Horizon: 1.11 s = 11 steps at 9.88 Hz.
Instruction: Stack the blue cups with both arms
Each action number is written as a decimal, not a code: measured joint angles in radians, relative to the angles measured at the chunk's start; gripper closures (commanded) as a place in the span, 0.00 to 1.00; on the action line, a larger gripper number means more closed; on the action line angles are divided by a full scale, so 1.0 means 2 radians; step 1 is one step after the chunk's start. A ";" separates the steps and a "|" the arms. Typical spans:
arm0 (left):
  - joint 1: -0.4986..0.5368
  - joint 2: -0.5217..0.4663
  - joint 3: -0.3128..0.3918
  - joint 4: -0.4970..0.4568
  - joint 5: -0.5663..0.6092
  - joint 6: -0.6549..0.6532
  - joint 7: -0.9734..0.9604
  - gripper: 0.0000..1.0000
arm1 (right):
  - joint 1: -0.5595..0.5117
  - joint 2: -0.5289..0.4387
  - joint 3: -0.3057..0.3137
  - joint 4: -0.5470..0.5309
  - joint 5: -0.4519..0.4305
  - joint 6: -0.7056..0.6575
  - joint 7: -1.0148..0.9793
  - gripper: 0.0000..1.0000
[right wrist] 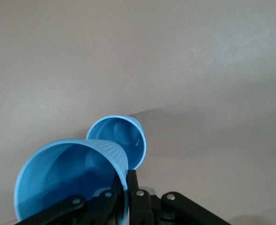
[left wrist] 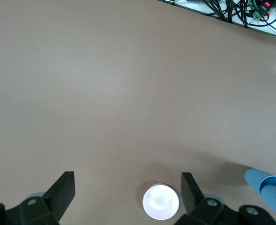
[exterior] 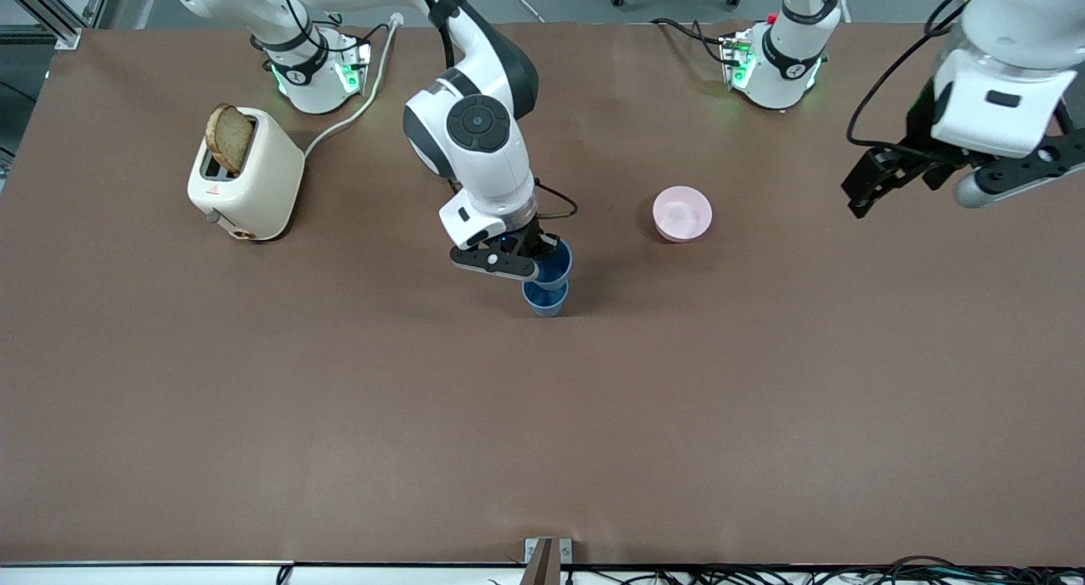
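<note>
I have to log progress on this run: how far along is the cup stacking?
Done: the right claw has picked up one blue cup, pinching its rim. In hand: it holds that cup in the air over the second blue cup, which stands upright on the table. Left: lowering the held cup into the standing one and letting go. The left claw is moving, open, high above the table, well to one side of the pink bowl.

The front camera looks steeply down from high across the brown surface [exterior: 339, 415], facing both arm bases. The left wrist camera looks down from well above, sharing the pink bowl [exterior: 681, 214] [left wrist: 160, 201] with the front view. The right wrist camera sits close over the blue cups [exterior: 547, 278] [right wrist: 100, 164].
</note>
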 measured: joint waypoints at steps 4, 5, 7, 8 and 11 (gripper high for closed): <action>0.024 -0.019 0.030 -0.019 -0.038 -0.010 0.137 0.00 | 0.001 0.006 -0.001 0.000 0.000 0.002 0.000 0.96; 0.023 -0.035 0.049 -0.042 -0.057 -0.011 0.168 0.00 | 0.001 0.007 -0.001 0.000 0.000 0.002 0.000 0.90; 0.021 -0.064 0.072 -0.086 -0.070 -0.009 0.216 0.00 | 0.001 0.011 -0.001 0.000 0.000 0.002 0.000 0.62; 0.019 -0.074 0.073 -0.103 -0.070 -0.008 0.224 0.00 | 0.001 0.012 -0.001 0.000 0.000 0.002 0.000 0.49; 0.009 -0.073 0.073 -0.102 -0.070 0.002 0.232 0.00 | 0.001 0.013 -0.004 0.009 0.000 0.004 0.000 0.00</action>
